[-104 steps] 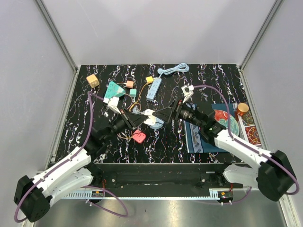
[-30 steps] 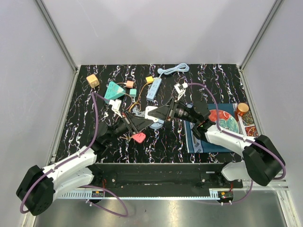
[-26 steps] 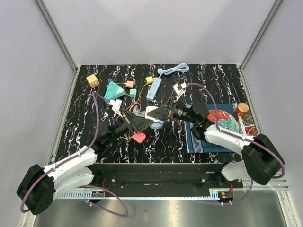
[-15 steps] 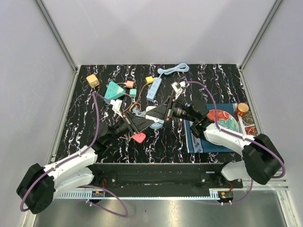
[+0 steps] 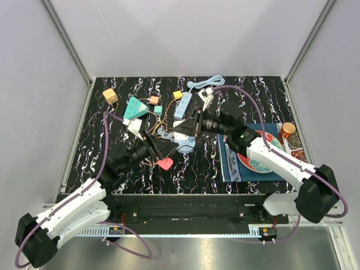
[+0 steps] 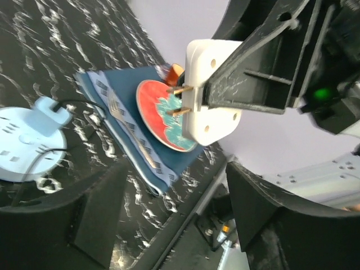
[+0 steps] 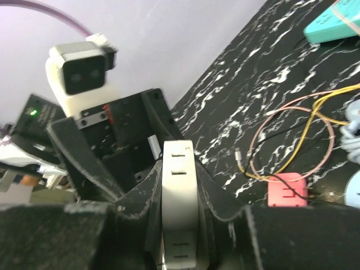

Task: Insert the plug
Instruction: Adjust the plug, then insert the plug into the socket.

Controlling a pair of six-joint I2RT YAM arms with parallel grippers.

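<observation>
The plug (image 6: 211, 90) is a white block with two brass prongs, and black fingers (image 6: 264, 73) of my right gripper (image 5: 184, 127) clamp its sides. In the right wrist view its slotted edge (image 7: 179, 208) stands between the jaws of my right gripper (image 7: 179, 169). My left gripper (image 6: 175, 174) is open and empty, just below and in front of the plug, prongs pointing sideways. From above, my left gripper (image 5: 167, 146) sits left of and nearer than the plug (image 5: 181, 130). A light blue power strip (image 5: 183, 105) lies behind them.
A round light blue socket (image 6: 25, 143) lies on the table under the grippers. A pink plug (image 5: 165, 163), looped thin cables (image 7: 292, 140), a teal triangle (image 5: 135, 107) and an orange cube (image 5: 110, 96) lie around. At the right a blue cloth (image 5: 232, 163) bears a red plate (image 5: 261, 163), beside a copper cup (image 5: 288, 130).
My left gripper has opened and let go of the white plug. My right gripper shut on the plug and carried it up and back.
</observation>
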